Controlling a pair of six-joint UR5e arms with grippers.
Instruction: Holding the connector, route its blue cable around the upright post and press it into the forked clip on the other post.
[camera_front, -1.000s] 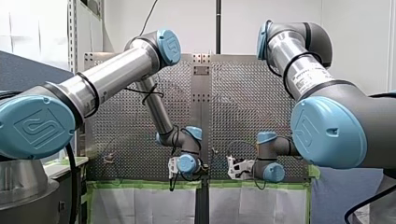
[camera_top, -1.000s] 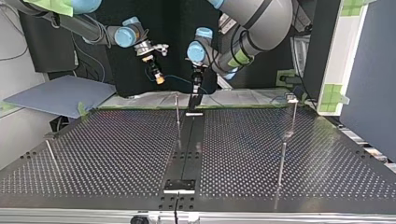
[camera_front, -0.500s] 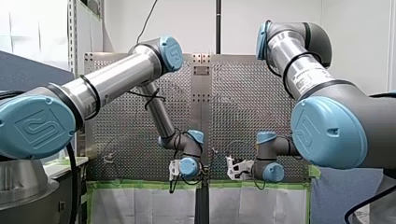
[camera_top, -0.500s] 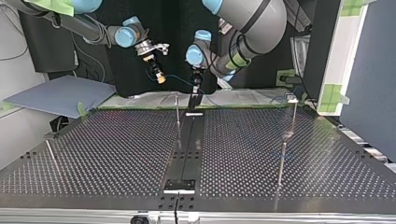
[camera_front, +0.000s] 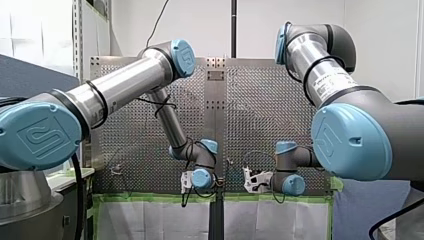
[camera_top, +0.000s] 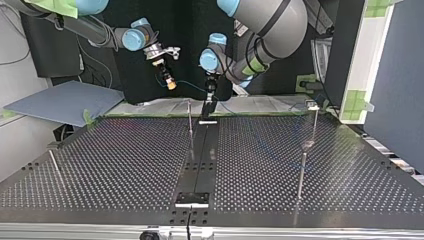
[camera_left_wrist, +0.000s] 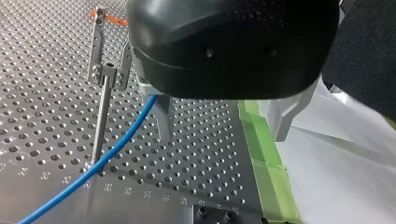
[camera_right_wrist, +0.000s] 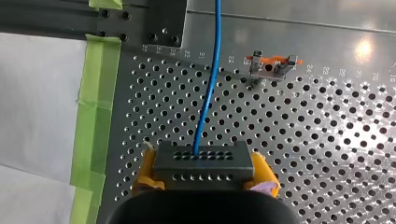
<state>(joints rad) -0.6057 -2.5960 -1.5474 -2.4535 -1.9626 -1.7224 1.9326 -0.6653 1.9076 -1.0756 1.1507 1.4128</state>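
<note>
My right gripper (camera_right_wrist: 204, 173), with yellow pads, is shut on the black connector (camera_right_wrist: 203, 161). The blue cable (camera_right_wrist: 210, 79) runs straight ahead from it, passing beside a post topped by a forked clip (camera_right_wrist: 273, 65) with an orange part. In the top view this gripper (camera_top: 169, 81) hangs above the table's far edge. My left gripper (camera_left_wrist: 224, 135) stands open, its metal fingers (camera_left_wrist: 164, 119) wide apart just over the table. The cable (camera_left_wrist: 116, 147) comes out beside one finger and passes the foot of the forked-clip post (camera_left_wrist: 103, 93). In the top view my left gripper (camera_top: 210, 100) points down beside a thin post (camera_top: 190, 117).
Green tape (camera_left_wrist: 261, 140) and white sheeting border the perforated table (camera_top: 125, 165) on the arms' side. More thin posts stand at the top view's right (camera_top: 314, 122), (camera_top: 301, 175) and left (camera_top: 54, 165). A dark strip (camera_top: 200, 155) runs down the table's middle.
In the front view my left arm's wrist has sunk slightly toward the table's near edge. My right gripper has kept still with the connector.
</note>
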